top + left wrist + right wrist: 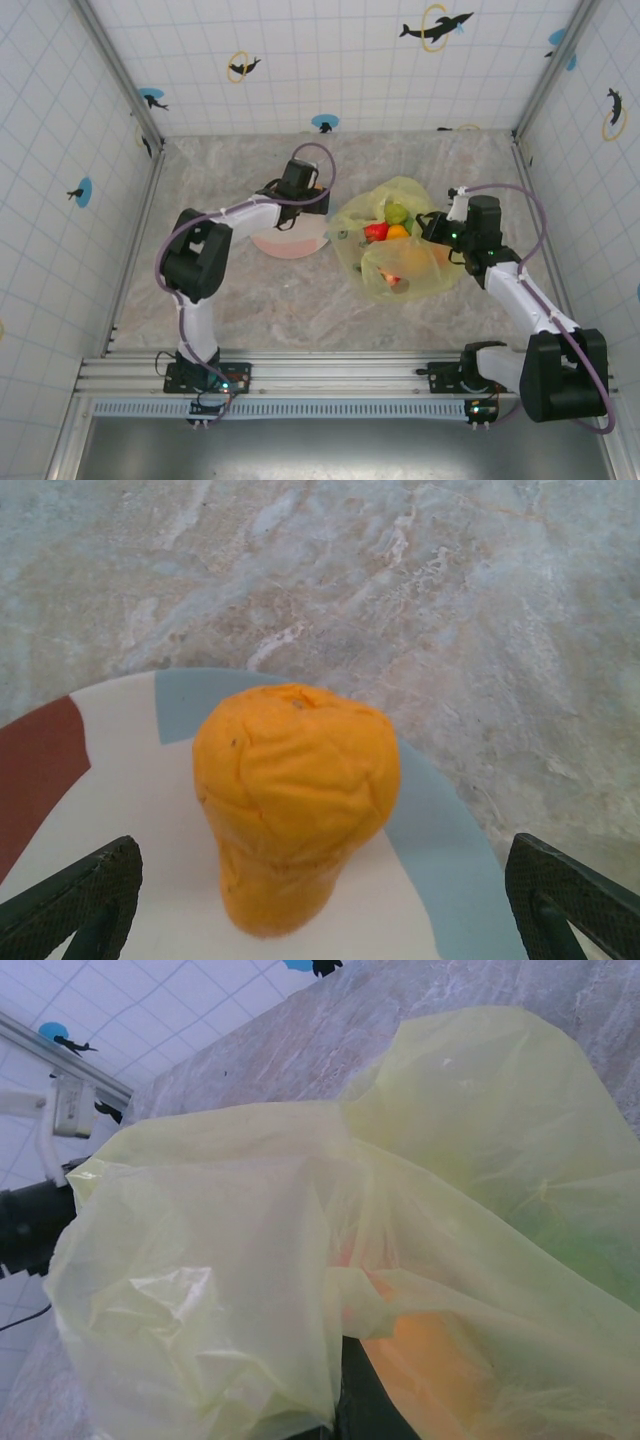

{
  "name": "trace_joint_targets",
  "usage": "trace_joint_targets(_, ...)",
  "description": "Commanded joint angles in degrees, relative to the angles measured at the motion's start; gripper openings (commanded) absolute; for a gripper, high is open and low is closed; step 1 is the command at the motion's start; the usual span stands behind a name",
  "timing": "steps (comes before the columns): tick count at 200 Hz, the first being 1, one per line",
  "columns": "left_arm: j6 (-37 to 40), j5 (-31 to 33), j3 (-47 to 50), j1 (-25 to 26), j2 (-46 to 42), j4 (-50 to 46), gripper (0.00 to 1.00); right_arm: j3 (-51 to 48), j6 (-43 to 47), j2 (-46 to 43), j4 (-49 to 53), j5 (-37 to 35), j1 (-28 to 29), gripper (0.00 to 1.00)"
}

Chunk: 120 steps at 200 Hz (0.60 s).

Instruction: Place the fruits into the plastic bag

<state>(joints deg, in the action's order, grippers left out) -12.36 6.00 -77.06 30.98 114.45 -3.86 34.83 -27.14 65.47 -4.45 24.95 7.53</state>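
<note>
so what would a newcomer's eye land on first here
The yellow-green bag, right of centre on the table, stands out first, with a red fruit and a green fruit showing at its mouth. Next comes the orange fruit on the plate, seen close up between the open fingers of the left gripper.

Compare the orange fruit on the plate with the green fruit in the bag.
Colour: the orange fruit is orange, the green fruit green. Place: the orange fruit sits on the plate, the green fruit inside the plastic bag. Company: the orange fruit is alone there, the green fruit beside a red fruit. Both are small fruits.
</note>
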Motion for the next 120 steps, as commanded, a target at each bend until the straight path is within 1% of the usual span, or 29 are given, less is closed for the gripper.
trace_joint_targets(1,2.2,0.9,-4.3,-0.8,3.3,-3.1,0.96,-0.6,0.8,0.3,-1.5,0.5,0.3,0.0)
trace_joint_targets(56,3.2,1.1,-11.4,-1.3,10.0,-5.9,0.96,-0.8,0.9,0.1,-1.2,0.3,0.0,0.0)
trace_joint_targets(85,3.7,0.7,-14.6,-1.5,12.5,-7.2,0.93,-0.7,0.9,0.2,-1.2,0.4,0.0,0.0)
trace_joint_targets(120,3.8,0.6,-16.1,-1.6,14.3,-8.0,0.89,-0.8,1.0,0.1,-1.2,0.4,-0.1,0.0)
